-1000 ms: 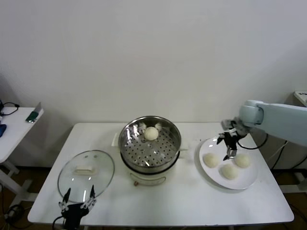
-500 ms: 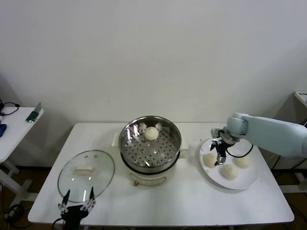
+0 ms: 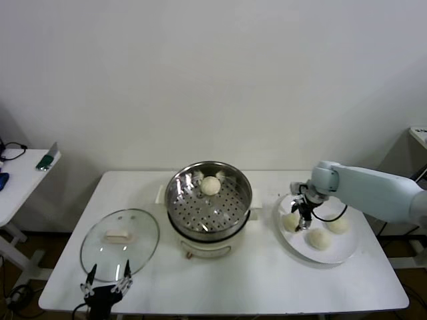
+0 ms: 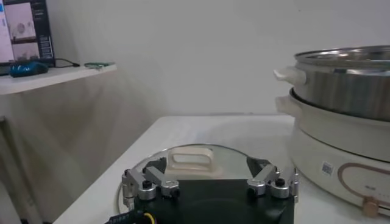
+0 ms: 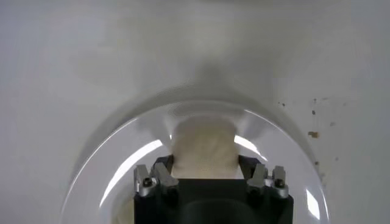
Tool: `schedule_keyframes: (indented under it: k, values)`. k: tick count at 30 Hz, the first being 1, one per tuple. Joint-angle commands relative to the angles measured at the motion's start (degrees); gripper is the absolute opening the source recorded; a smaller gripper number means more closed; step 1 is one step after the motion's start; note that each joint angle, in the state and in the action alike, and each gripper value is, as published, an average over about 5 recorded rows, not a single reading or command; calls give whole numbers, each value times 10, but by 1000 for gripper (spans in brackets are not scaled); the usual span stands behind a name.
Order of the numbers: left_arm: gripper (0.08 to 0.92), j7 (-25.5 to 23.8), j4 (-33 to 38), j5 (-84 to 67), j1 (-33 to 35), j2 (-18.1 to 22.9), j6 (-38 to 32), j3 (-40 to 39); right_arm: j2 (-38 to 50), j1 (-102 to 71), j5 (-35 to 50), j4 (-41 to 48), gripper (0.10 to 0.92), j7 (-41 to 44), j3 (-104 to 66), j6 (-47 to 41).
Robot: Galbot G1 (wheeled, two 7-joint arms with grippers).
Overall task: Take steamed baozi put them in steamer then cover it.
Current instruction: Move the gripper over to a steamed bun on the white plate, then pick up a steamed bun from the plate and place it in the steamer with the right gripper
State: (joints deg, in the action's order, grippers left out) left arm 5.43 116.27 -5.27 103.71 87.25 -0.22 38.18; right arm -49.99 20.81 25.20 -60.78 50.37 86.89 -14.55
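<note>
The steamer stands mid-table with one baozi on its perforated tray. To its right, a white plate carries three baozi. My right gripper is down on the plate's leftmost baozi, fingers closed against its sides. In the right wrist view that baozi fills the gap of the right gripper above the plate. The other two baozi lie free. The cover lies flat at the front left. My left gripper waits open just in front of it.
The left wrist view shows the cover's handle beyond the left gripper, with the steamer off to one side. A small side table holding a few items stands beyond the table's left edge.
My right arm swung left over the plate and lowered onto the leftmost baozi, and its fingers closed in on it. The left arm has not moved.
</note>
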Motion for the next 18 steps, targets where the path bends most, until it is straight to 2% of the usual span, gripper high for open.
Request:
schedule_keyframes:
  k: [1, 10, 18]
  values:
    - [823, 0, 1, 0, 0, 0, 1, 0, -3, 8, -9, 7, 683, 9, -4, 1]
    - [823, 1, 4, 0, 1, 1, 0, -2, -10, 170, 28, -21, 671, 73, 65, 40]
    - [823, 1, 11, 0, 3, -2, 2, -4, -68, 399, 170, -81, 670, 122, 151, 41]
